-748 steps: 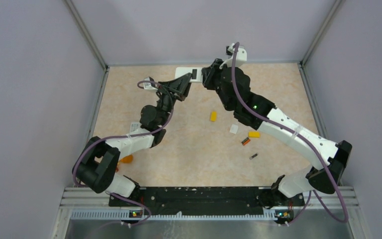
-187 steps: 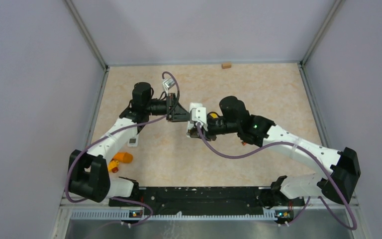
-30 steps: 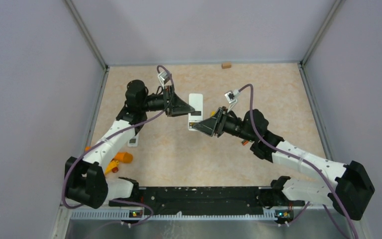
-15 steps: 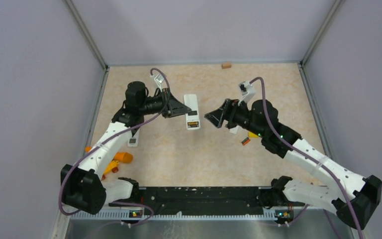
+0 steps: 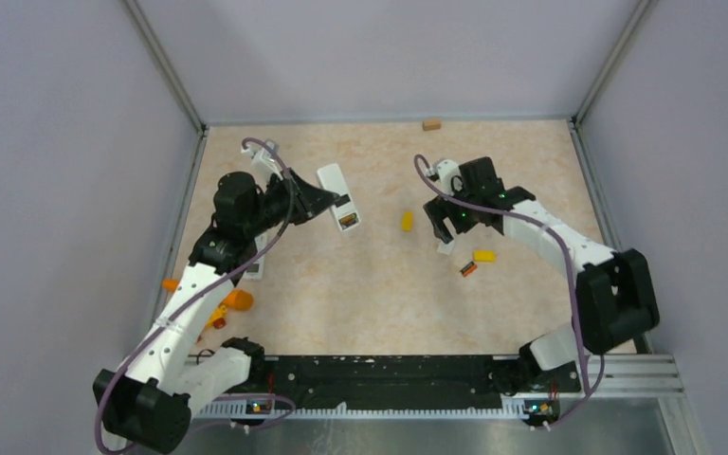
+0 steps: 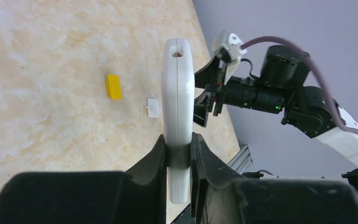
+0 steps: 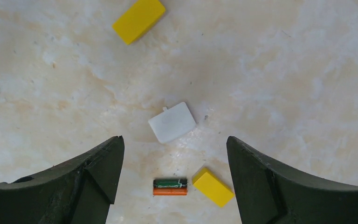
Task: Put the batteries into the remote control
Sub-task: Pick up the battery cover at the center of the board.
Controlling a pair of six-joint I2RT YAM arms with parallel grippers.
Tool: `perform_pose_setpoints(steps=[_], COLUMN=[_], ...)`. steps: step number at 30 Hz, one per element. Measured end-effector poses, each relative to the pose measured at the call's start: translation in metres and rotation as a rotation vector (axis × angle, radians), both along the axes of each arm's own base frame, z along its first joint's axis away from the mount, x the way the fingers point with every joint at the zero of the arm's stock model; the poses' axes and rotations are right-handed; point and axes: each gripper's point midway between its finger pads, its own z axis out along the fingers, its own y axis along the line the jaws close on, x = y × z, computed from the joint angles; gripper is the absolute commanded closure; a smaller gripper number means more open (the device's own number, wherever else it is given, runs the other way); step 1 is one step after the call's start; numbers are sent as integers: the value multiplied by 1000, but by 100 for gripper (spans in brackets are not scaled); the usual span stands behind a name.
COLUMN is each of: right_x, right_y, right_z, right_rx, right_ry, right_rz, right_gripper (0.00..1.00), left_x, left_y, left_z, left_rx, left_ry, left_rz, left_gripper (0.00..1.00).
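My left pincer (image 6: 179, 144) is pinching the remote control (image 6: 178, 107) by its broad front and back faces, near the middle of its length, and holds it flat above the bench (image 5: 360, 303). In the overhead view the remote control (image 5: 338, 197) sits toward 10 o'clock from the bench's middle. Its dark recess faces up, with a gold-brown glint inside; I cannot tell what that glint is.

My right pincer (image 7: 173, 140) is spread wide and holds nothing, pointing down at the bench toward 3 o'clock from the middle. Between its fingertips lies a small white cover plate (image 7: 172, 122), touching neither finger. At 6 o'clock from that plate lie two batteries side by side, one dark green and one orange, flat on the bench, with a yellow block (image 7: 213, 186) just beside them at 3 o'clock. A second yellow block (image 7: 138, 20) lies well apart at 11 o'clock from the plate.

Overhead, an orange cylinder (image 5: 238, 300) lies near my left arm at 8 o'clock. A small brown block (image 5: 430, 124) sits at the far edge, toward 12 o'clock.
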Motion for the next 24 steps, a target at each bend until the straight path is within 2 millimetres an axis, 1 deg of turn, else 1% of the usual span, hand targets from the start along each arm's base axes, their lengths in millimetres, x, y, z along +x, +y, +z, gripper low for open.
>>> perform_pose_setpoints(steps=[3, 6, 9, 12, 16, 18, 20, 24], right_x=[5, 5, 6, 5, -1, -2, -2, -1], right_y=[1, 2, 1, -3, -9, -11, -14, -13], right_z=[-24, -33, -42, -56, -80, -88, -93, -95], right_rx=[-101, -151, -194, -235, -283, -305, -325, -350], right_ry=[68, 100, 117, 149, 215, 234, 243, 233], right_rz=[136, 239, 302, 338, 370, 378, 381, 396], right_gripper=[18, 20, 21, 22, 23, 23, 24, 25], left_x=[5, 10, 14, 17, 19, 20, 22, 22], left_y=[3, 3, 1, 1, 5, 8, 10, 13], left_z=[-3, -11, -17, -12, 3, 9, 11, 7], left_rx=[8, 19, 38, 63, 89, 99, 105, 119], left_ry=[6, 35, 68, 62, 17, -5, -16, -7], left_rz=[26, 31, 16, -1, -3, 1, 5, 8], left_gripper=[100, 100, 100, 100, 100, 100, 100, 100])
